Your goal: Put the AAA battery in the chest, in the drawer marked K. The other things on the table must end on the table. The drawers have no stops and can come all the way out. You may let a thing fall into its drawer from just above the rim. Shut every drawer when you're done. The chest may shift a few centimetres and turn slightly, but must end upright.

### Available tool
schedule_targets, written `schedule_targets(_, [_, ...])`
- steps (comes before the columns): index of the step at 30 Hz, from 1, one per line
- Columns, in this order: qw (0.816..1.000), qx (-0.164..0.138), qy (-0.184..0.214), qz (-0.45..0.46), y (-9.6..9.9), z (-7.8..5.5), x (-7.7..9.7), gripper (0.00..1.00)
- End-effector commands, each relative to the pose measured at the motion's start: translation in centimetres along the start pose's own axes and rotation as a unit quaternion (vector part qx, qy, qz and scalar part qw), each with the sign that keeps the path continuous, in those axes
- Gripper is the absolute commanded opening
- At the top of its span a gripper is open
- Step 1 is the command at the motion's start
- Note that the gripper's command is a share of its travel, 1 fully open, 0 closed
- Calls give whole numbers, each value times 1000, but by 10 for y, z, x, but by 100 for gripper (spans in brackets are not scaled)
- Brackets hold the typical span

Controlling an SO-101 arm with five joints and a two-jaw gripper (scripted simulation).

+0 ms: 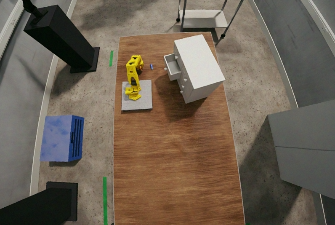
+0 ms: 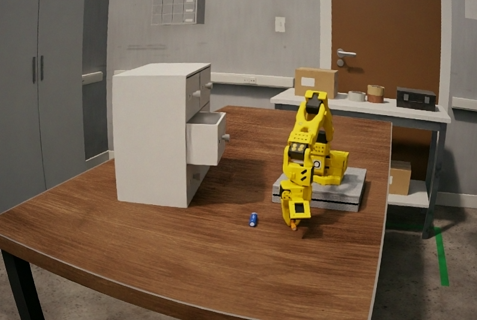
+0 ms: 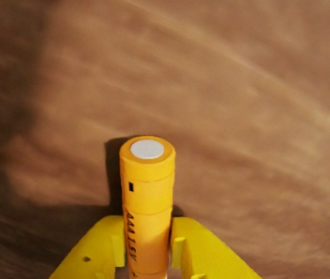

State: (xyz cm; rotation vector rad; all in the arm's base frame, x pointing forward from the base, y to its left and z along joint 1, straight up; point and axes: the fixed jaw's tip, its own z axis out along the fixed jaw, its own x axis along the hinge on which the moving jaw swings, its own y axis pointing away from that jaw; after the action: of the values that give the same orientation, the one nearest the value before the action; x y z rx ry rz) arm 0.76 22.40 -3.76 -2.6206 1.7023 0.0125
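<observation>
The orange AAA battery (image 2: 293, 226) (image 3: 148, 197) is at the table surface, its white end facing up the wrist view. My gripper (image 2: 293, 223) (image 3: 147, 245) is shut on it, one jaw against each side. The white chest (image 1: 198, 59) (image 2: 150, 135) stands upright. One drawer (image 1: 176, 76) (image 2: 204, 144) is pulled well out; no contents show in the visible part of its inside. The other drawers that show look shut. Drawer letters are too small to read. The lower part of the battery is cut off in the wrist view.
A small blue cylinder (image 1: 151, 66) (image 2: 253, 219), like a battery, lies on the wooden table (image 1: 173, 162) (image 2: 192, 262) between the gripper and the chest. The arm stands on a grey slab (image 1: 146, 103) (image 2: 356, 189). The open drawer juts out toward the arm's side.
</observation>
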Motion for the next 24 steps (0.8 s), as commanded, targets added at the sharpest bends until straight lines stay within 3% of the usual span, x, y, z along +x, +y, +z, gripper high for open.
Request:
schedule_targets(1, [1000, -6, 10, -4, 3, 5, 4, 2])
schedule_targets(24, [1000, -6, 10, -4, 3, 5, 4, 0])
